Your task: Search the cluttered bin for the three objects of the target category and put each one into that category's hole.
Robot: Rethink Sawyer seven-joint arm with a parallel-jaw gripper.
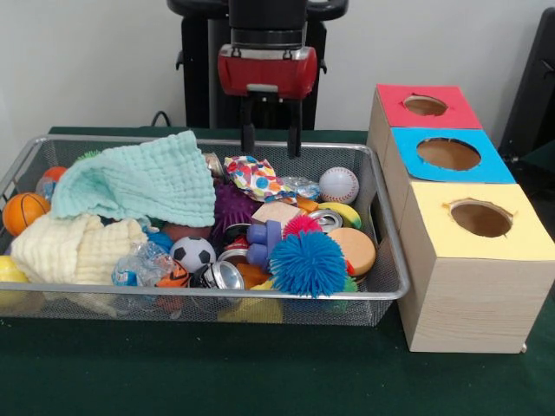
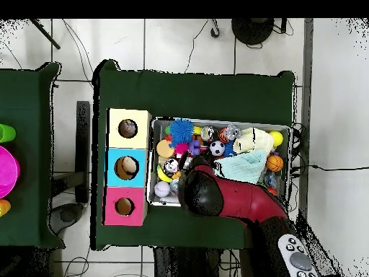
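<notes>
A wire mesh bin (image 1: 217,295) (image 2: 220,121) is piled with toys. Among them are a baseball (image 1: 338,185) (image 2: 162,189), a soccer ball (image 1: 192,253) (image 2: 217,148), a basketball (image 1: 23,212) (image 2: 274,163), a blue spiky ball (image 1: 307,263) (image 2: 181,129) and a pink spiky ball (image 1: 301,225). A mint cloth (image 1: 139,182) (image 2: 241,166) and a cream cloth (image 1: 74,247) cover the bin's left part in the front view. My gripper (image 1: 270,146) hangs open and holds nothing, above the bin's middle near a polka-dot cloth (image 1: 254,178). In the overhead view the arm (image 2: 200,193) hides it.
Three wooden boxes stand beside the bin, each with a round hole: red top (image 1: 425,105) (image 2: 124,206), blue top (image 1: 448,153) (image 2: 126,167), yellow top (image 1: 481,218) (image 2: 128,128). Cans (image 1: 224,276), a wooden block (image 1: 276,212) and a purple spiky ball (image 1: 232,206) lie mid-bin.
</notes>
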